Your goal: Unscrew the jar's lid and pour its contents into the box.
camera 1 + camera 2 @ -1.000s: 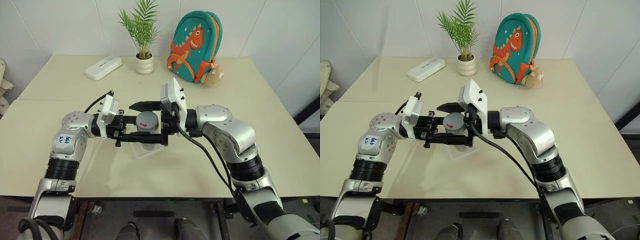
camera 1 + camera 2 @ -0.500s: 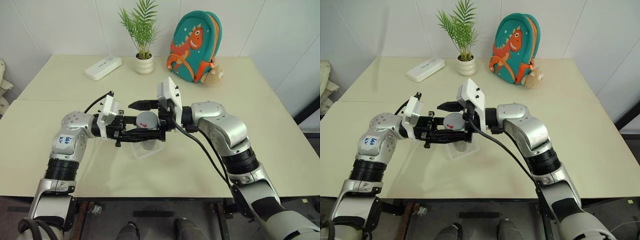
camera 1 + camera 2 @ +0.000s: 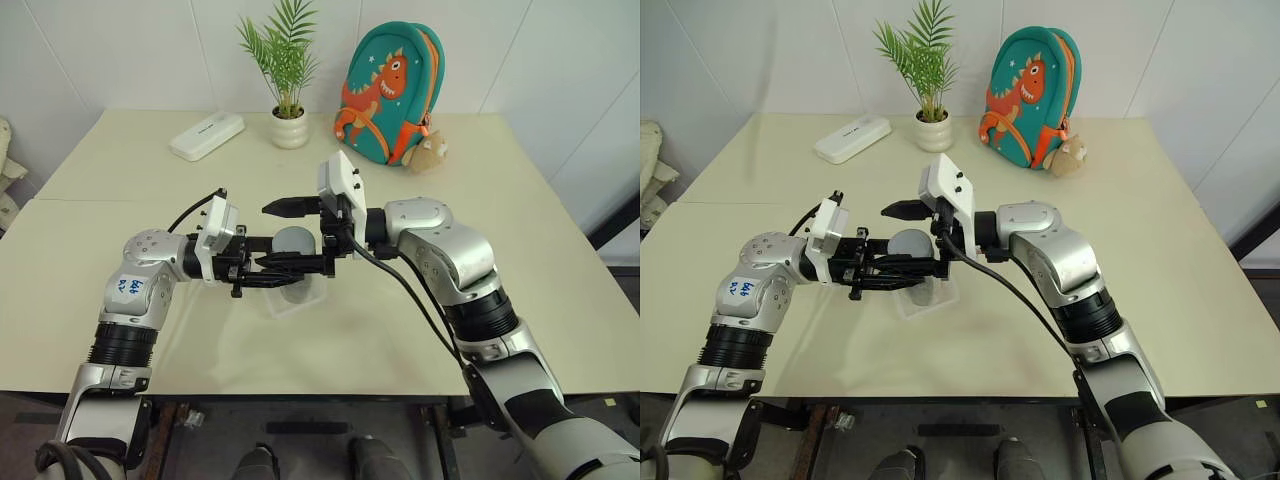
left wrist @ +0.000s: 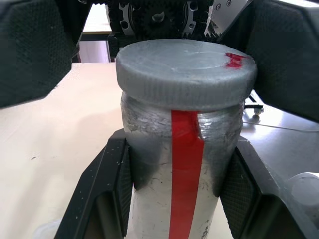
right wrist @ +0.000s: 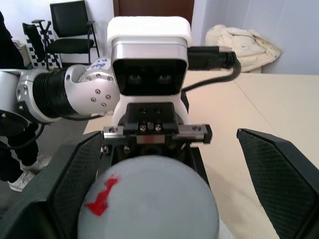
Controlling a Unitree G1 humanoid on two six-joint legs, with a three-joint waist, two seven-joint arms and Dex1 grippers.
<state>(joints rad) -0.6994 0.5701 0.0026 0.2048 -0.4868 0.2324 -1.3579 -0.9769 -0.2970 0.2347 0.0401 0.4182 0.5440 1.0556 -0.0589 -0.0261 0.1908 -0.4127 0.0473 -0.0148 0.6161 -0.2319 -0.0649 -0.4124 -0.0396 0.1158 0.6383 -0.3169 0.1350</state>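
I hold the jar [image 4: 182,164], clear with a red stripe, upright above the table with my left gripper [image 3: 298,272] shut on its body. Its grey lid [image 3: 293,240] sits on top and has a red mark [image 5: 102,198]. My right gripper [image 3: 286,236] is open and comes in level from the other side. One of its black fingers [image 3: 288,207] is beyond the lid and the other is on the near side, neither clearly touching it. The clear box [image 3: 283,306] lies on the table directly under the jar. I cannot make out the contents through the cloudy wall.
At the back of the cream table [image 3: 120,200] are a flat white oblong case [image 3: 207,136], a white plant pot [image 3: 289,128], a teal dinosaur backpack [image 3: 388,95] and a small plush toy [image 3: 428,153].
My right arm has drawn its open gripper slightly back along the lid. The left gripper and the jar have stayed in place.
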